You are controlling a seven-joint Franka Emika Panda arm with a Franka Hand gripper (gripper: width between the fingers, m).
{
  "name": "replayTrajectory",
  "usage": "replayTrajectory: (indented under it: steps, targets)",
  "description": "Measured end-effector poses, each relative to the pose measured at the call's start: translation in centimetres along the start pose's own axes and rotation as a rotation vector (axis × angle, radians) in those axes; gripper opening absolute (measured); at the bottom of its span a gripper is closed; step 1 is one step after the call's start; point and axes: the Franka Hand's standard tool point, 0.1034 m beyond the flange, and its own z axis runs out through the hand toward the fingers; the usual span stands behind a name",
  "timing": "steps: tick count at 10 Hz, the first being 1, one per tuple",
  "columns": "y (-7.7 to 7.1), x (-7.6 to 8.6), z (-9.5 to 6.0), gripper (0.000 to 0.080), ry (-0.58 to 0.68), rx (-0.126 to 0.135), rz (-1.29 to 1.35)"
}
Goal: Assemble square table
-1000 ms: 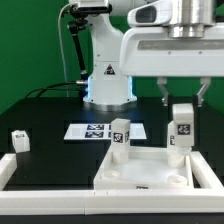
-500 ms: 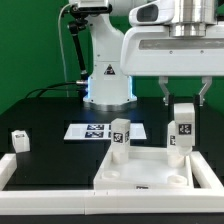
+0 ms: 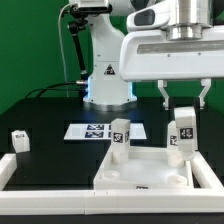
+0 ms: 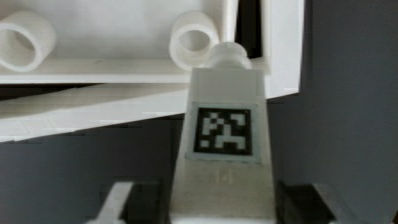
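The held leg now leans a little more than half a second ago, above the tabletop's far corner on the exterior view's right. The gripper pinches this leg at its wide end, one dark finger on each side. In the wrist view the leg's narrow tip sits just beside a round socket in the tabletop's raised edge; whether it has entered cannot be told. The tilt suggests the tip is being worked toward that socket and will likely need straightening before it can seat.

Three legs show: the held one, one standing on the tabletop, and one loose on the dark table well off to the exterior view's left. There is one tabletop, and one marker board lies behind it.
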Motion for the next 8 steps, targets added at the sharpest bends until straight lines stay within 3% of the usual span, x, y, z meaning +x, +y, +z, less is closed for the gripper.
replayTrajectory:
  steps: [5,8]
  targets:
    - [1.9,0.4,1.4,0.0295,-0.009,-0.029,-0.014]
    - [1.6,0.1,1.6,0.0295,-0.013,-0.028,-0.006]
